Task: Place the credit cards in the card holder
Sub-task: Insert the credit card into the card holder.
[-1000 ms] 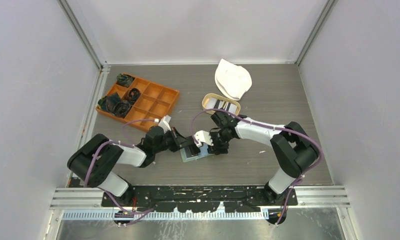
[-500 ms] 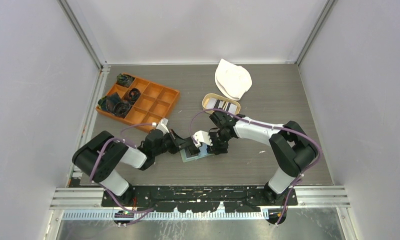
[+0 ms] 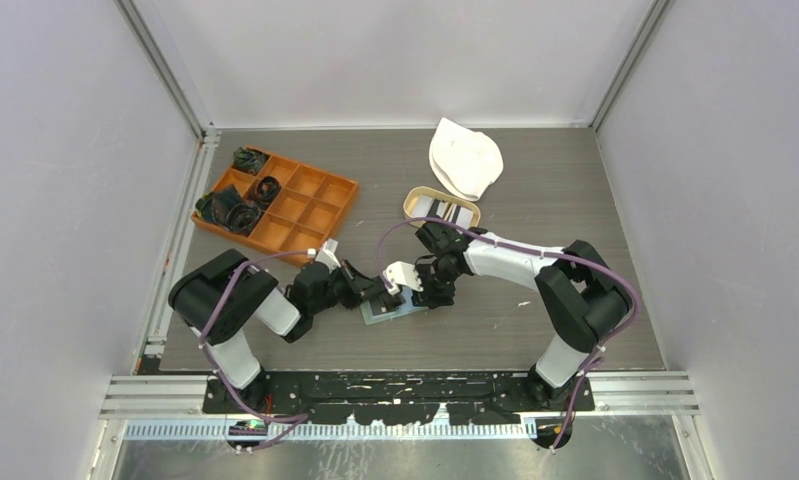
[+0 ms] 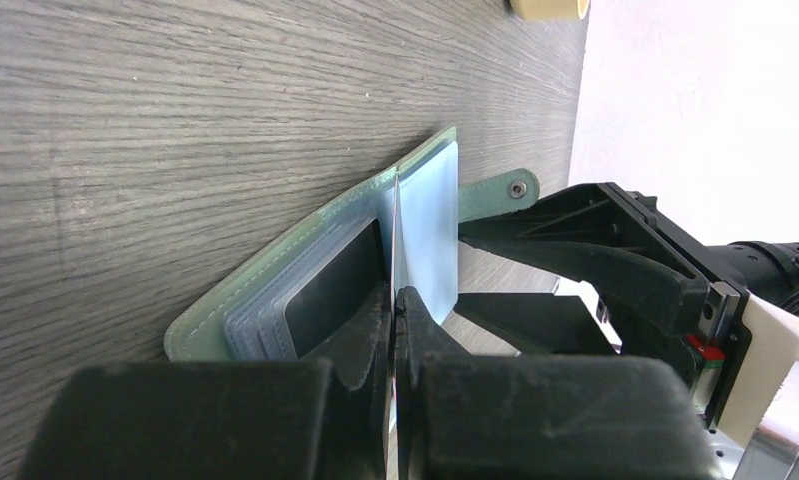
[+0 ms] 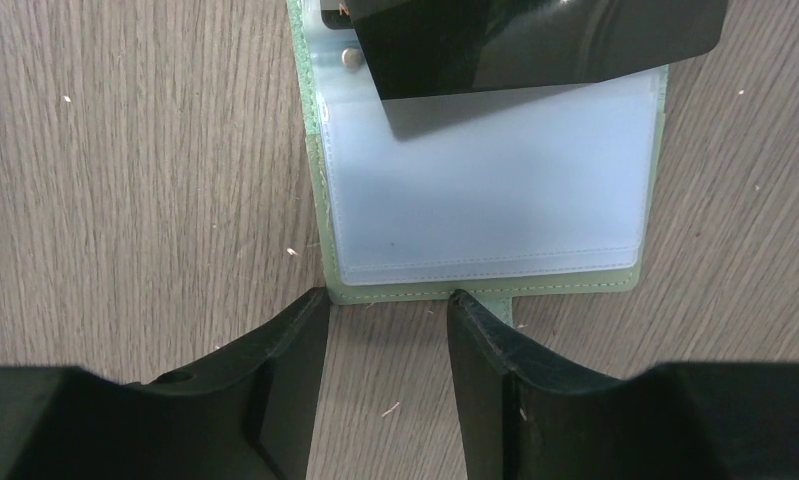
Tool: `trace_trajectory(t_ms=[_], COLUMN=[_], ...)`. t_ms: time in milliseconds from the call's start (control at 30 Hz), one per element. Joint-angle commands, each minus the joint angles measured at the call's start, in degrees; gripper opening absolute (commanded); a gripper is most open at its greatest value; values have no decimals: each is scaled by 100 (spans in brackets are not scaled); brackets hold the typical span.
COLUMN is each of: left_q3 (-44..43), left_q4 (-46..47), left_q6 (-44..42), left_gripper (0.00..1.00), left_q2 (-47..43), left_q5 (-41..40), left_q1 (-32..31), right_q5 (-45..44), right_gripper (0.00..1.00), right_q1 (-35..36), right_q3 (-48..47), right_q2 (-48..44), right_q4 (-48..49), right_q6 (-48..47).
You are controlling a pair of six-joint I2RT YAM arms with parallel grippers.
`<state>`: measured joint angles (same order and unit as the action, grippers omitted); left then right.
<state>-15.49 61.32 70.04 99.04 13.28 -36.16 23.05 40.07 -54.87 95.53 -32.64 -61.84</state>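
Only the left elbow has swung inward — the left jaws pinch a black card upright, I judge to slide it into a pocket of the card holder; right jaws, part open, are at the holder's end, beside its tab on the desk (image 4: 175, 100).

One holder (image 5: 485, 200) with one black card (image 4: 327, 292) showing, another in the left jaws; one tray (image 3: 412, 203), its cards (image 3: 445, 210) uncountable; one orange box (image 3: 310, 205); one white cloth (image 3: 465, 160); at least three cord bundles (image 3: 227, 208).

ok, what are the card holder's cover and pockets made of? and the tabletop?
Card holder cover: sage-green, matte, stitched edge; looks like faux leather, possibly real. Pockets: translucent pale-blue soft plastic, glossy, likely vinyl. Tabletop: grey wood-grain, matte; probably laminate, not certain.
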Motion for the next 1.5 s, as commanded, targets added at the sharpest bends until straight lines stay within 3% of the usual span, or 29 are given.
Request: trace_trajectory(t_ms=[0,500,1467], left_q3=[58,-277,-662], left_q4=[330,-1678,-1604], left_q6=[52,265,499], left_gripper=[0,0,3], left_q2=[78,-408,86], left_q5=[-40,258,708], left_q1=[-44,-48,-37], right_q5=[42,-9,-214], right_gripper=[52,52,52], right_q1=[93,155,311], right_q3=[-102,-122,-195], right_q2=[152,136,186], right_q4=[-48,-58,-93], right_q6=[-108,-103,-82])
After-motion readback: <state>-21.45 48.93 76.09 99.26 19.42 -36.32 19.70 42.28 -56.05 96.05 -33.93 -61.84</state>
